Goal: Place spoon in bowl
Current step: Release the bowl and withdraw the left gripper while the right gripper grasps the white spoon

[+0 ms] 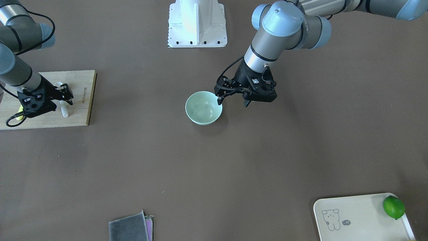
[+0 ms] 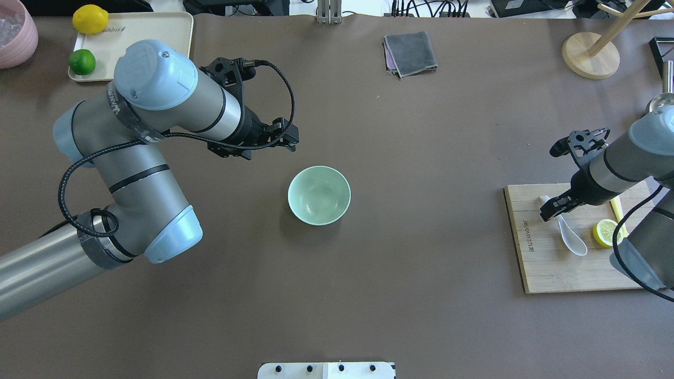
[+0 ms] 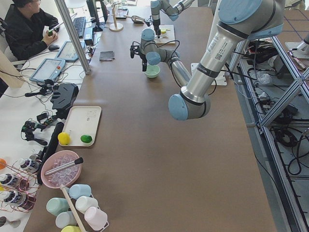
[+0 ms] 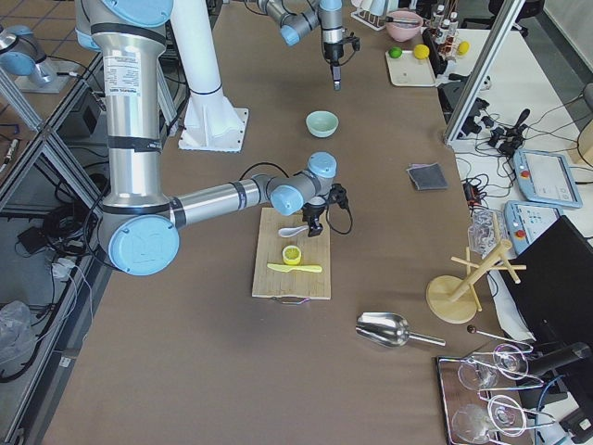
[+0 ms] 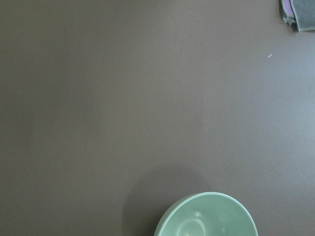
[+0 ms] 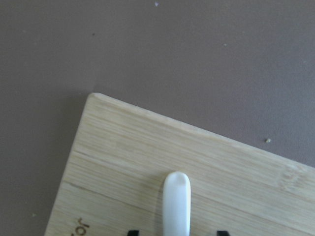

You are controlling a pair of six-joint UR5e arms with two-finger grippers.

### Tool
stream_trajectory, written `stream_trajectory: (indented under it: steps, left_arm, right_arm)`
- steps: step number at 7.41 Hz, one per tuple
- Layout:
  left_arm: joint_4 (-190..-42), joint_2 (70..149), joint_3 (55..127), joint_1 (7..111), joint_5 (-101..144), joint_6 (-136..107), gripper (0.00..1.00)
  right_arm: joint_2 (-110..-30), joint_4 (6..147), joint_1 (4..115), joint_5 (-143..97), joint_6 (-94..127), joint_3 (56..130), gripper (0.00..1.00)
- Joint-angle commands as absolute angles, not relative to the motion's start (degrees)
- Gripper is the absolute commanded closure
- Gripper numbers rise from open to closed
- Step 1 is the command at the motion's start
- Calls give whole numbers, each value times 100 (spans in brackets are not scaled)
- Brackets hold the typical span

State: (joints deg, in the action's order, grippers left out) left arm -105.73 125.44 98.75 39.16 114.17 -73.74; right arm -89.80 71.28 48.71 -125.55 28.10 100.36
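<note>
Bare table (image 2: 421,210) is lying open between cutting board (image 2: 547,268) and bowl (image 2: 319,195) — the left gripper (image 1: 233,101) is hanging just beside the bowl's rim.

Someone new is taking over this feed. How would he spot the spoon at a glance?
Find the wooden cutting board on the robot's right. On it, the spoon lies with its handle under the right gripper, beside a lemon slice and a yellow knife. It is the only glossy white piece there, with an oval scoop and a short handle.
</note>
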Motion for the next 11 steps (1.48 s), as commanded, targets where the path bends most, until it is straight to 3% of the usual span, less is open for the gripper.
stream_trajectory:
  steps: [1, 5, 9, 11]
  left_arm:
    - [-10573, 12507, 9879, 3920, 11417, -7313, 3]
    - [-10565, 12385, 9975, 4190, 11609, -6999, 3]
    - [-10739, 11033, 10274, 4806, 10865, -4099, 2]
    - [-11825, 10051, 10301, 5227, 10872, -3920, 2]
  right_arm:
    - [-8991, 7137, 4860, -12559, 2839, 10124, 100]
    - [-8808, 7416, 4992, -12629, 3276, 10782, 100]
    - [-7492, 7427, 4966, -12499, 4995, 10784, 100]
    - [-6902, 7427, 4808, -11921, 5361, 10688, 100]
